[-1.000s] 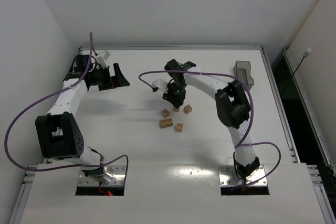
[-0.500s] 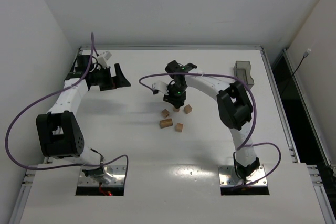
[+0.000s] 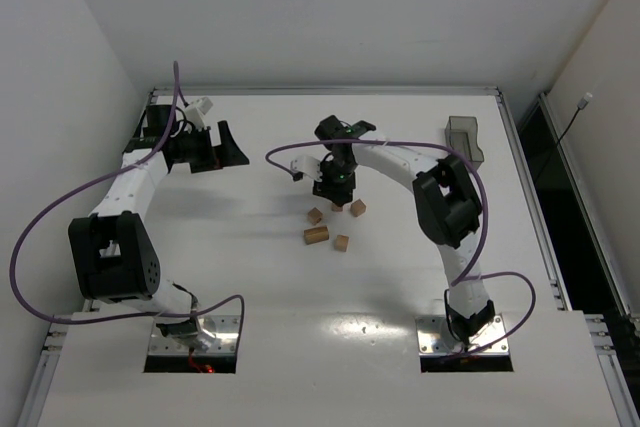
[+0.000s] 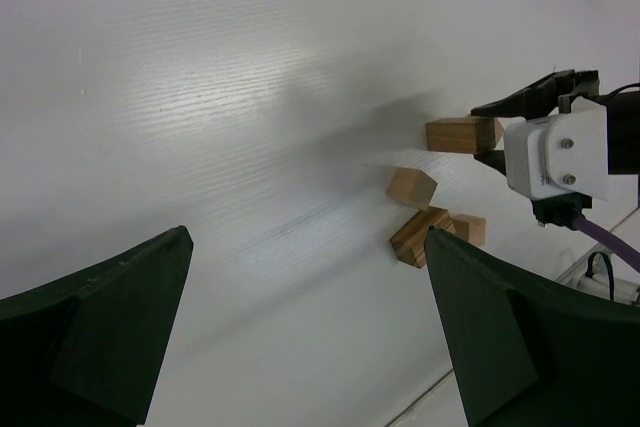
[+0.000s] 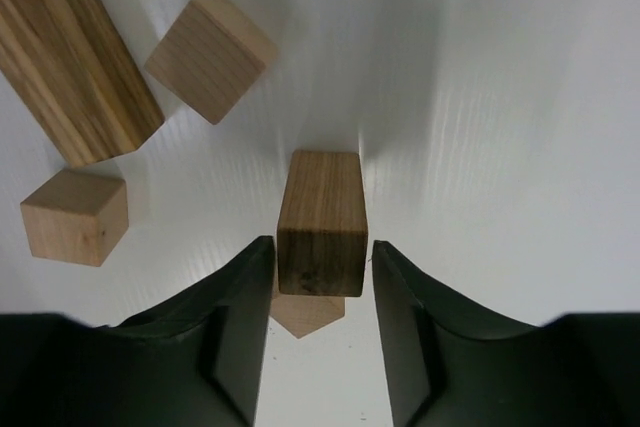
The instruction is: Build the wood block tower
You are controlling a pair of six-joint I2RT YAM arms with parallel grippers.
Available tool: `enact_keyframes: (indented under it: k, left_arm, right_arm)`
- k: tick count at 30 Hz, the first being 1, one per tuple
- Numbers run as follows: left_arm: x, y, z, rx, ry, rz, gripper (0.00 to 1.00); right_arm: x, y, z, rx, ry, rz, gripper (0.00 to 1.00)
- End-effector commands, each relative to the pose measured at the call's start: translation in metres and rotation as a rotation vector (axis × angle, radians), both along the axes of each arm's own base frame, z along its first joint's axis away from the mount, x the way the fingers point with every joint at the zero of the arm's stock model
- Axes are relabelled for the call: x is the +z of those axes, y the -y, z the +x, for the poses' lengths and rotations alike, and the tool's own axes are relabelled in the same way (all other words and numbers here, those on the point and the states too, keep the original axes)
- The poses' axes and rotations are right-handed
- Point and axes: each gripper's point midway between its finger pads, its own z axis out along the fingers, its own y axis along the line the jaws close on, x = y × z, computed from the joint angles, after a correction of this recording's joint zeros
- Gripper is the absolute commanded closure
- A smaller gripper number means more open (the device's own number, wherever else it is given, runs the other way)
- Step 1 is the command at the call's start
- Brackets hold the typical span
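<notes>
Top view: the right claw (image 3: pixel 335 187) hangs directly over the tower (image 3: pixel 336 207), which shows only as a tan scrap under its fingers. The loose blocks (image 3: pixel 342 242) lie on the white surface (image 3: pixel 250 287) just on the arm-base side of that claw, and one cube (image 3: pixel 358 208) sits just to its right. The dark bin (image 3: pixel 465 137) is well apart from it, further right. The left claw (image 3: pixel 228 147) is well apart from every block.

Left wrist view: the left claw (image 4: pixel 310 327) stands wide with nothing between its fingers. Well ahead of it the tower (image 4: pixel 458 134) sits between the right claw's dark fingertips.

Right wrist view: the right claw (image 5: pixel 320 244) is narrow, its fingers close on either side of the tower (image 5: pixel 320 197). A thin white strip shows at one finger, and I cannot tell whether they press the tower. Beyond the fingertips, to one side, the long block (image 5: pixel 75 67) lies with two cubes beside it.
</notes>
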Motion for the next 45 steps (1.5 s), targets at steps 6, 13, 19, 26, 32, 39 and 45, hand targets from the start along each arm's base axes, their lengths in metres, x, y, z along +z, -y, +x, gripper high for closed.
enact_keyframes:
  k: [6, 13, 19, 26, 32, 39, 45]
  left_arm:
    - [0.006, 0.004, 0.006, -0.020, 0.033, -0.009, 0.00]
    - [0.013, 0.006, -0.001, -0.040, 0.066, 0.000, 0.00]
    - [0.004, 0.030, -0.033, -0.177, 0.127, 0.095, 0.00]
    - [-0.023, 0.088, -0.105, -0.567, 0.191, 0.224, 0.00]
    - [-0.038, 0.136, -0.127, -0.806, 0.293, 0.381, 0.24]
    - [-0.066, 0.176, -0.132, -1.024, 0.331, 0.485, 0.49]
    - [-0.083, 0.187, -0.120, -1.112, 0.339, 0.526, 0.49]
  right_arm:
    - [0.011, -0.001, 0.012, 0.008, 0.069, 0.013, 0.46]
    - [0.043, -0.009, 0.011, 0.007, 0.108, 0.083, 0.33]
    - [0.093, -0.011, -0.012, 0.012, 0.121, 0.195, 0.22]
    - [0.165, 0.031, -0.001, -0.315, 0.220, 0.403, 0.20]
    - [0.161, 0.100, 0.022, -0.668, 0.226, 0.493, 0.20]
    - [0.147, 0.132, 0.020, -0.790, 0.101, 0.579, 0.20]
    - [0.146, 0.147, 0.021, -0.836, 0.071, 0.604, 0.20]
